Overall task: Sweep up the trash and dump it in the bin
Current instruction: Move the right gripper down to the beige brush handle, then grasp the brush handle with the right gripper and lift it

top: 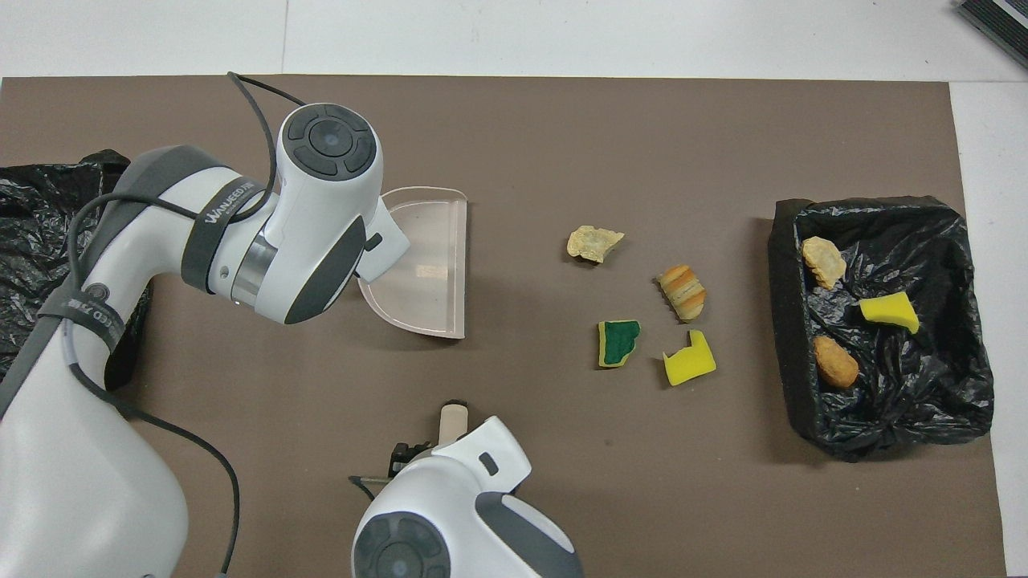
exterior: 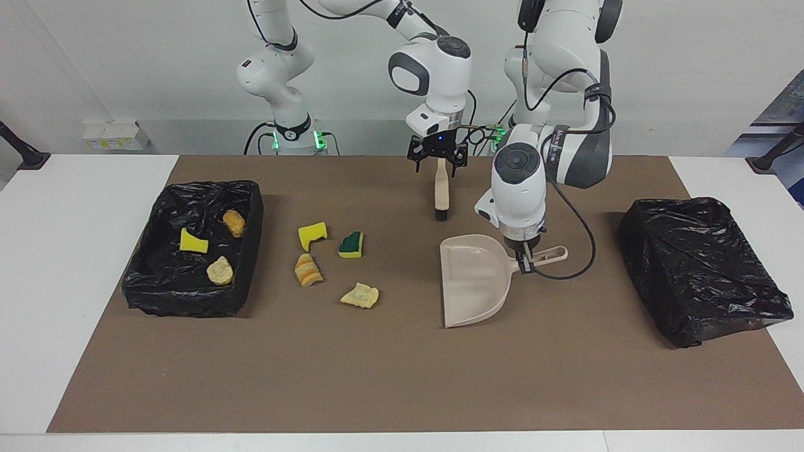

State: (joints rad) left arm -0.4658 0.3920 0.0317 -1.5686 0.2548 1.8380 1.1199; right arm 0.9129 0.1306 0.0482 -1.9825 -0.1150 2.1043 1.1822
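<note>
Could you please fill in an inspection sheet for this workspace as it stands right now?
Surface: brown mat on a white table.
Job's things: four scraps loose on the mat, among them a green-topped sponge and a striped piece; three more in the open lined bin.
Tools: dustpan; brush.
Clutter: a bag-covered box at the left arm's end.
Grippers: left gripper shut on the dustpan's handle; right gripper, jaws open, over the brush handle.
Cables: a black cable loops off the left arm.
Surroundings: white wall.
</note>
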